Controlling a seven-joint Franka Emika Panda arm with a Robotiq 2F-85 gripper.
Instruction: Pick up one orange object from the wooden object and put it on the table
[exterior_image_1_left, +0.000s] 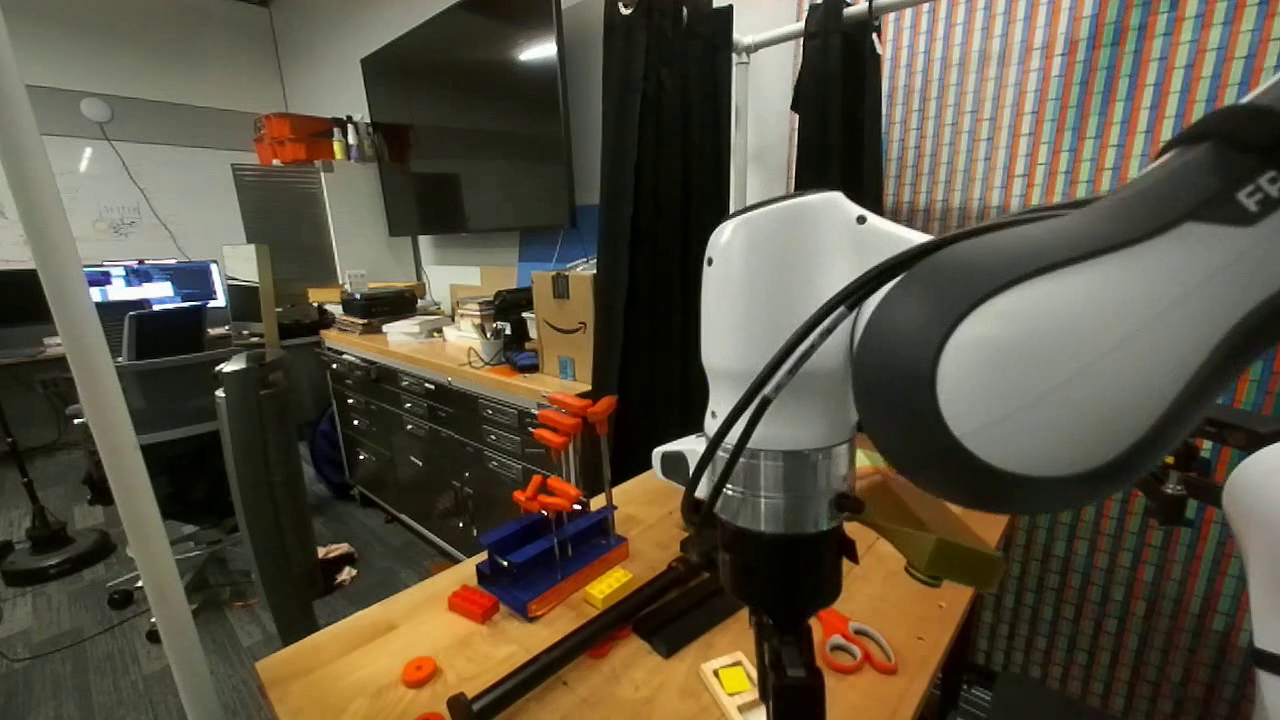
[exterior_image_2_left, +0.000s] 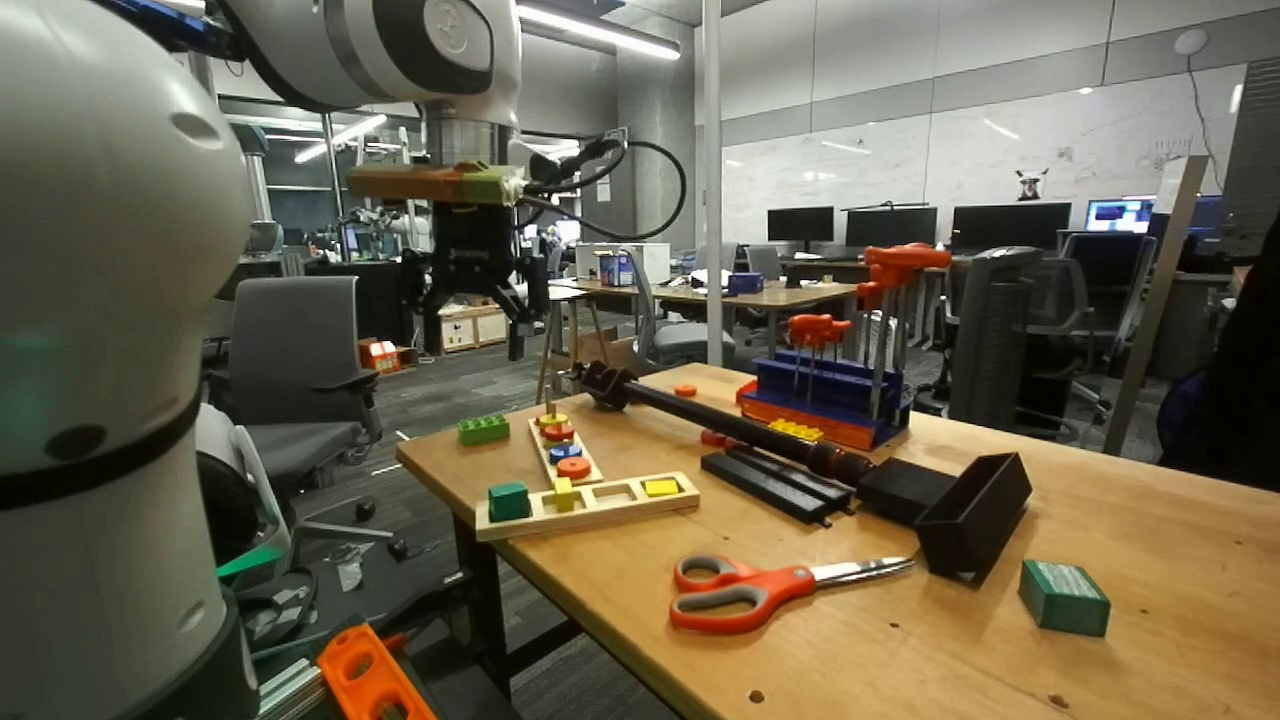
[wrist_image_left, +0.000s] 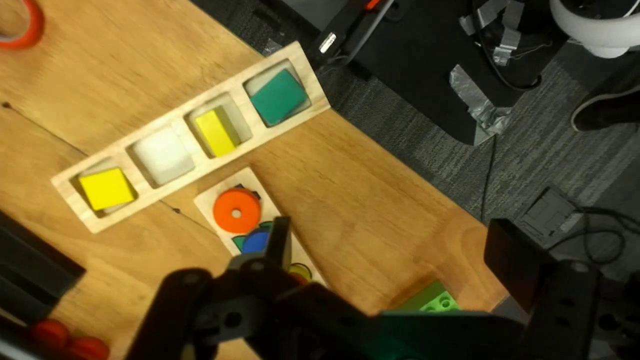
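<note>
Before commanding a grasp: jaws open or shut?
Open: in the wrist view, the jaws stand wide apart, with butcher-block tabletop showing between them.

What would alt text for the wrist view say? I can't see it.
The open hand at the bottom partly hides a small wooden board on the table, but the board's orange disc is fully visible. At upper left, a four-slot tray holds two yellow blocks and a dark green block. A bright green brick shows lower right, partly hidden.

In an exterior view, a brick (exterior_image_2_left: 483, 430) lies near the desk's (exterior_image_2_left: 980, 650) left corner; right of it, a disc (exterior_image_2_left: 573, 467) on a board (wrist_image_left: 268, 209) behind the tray (exterior_image_2_left: 605, 512); a rack (exterior_image_2_left: 840, 387) by the far edge.
</note>
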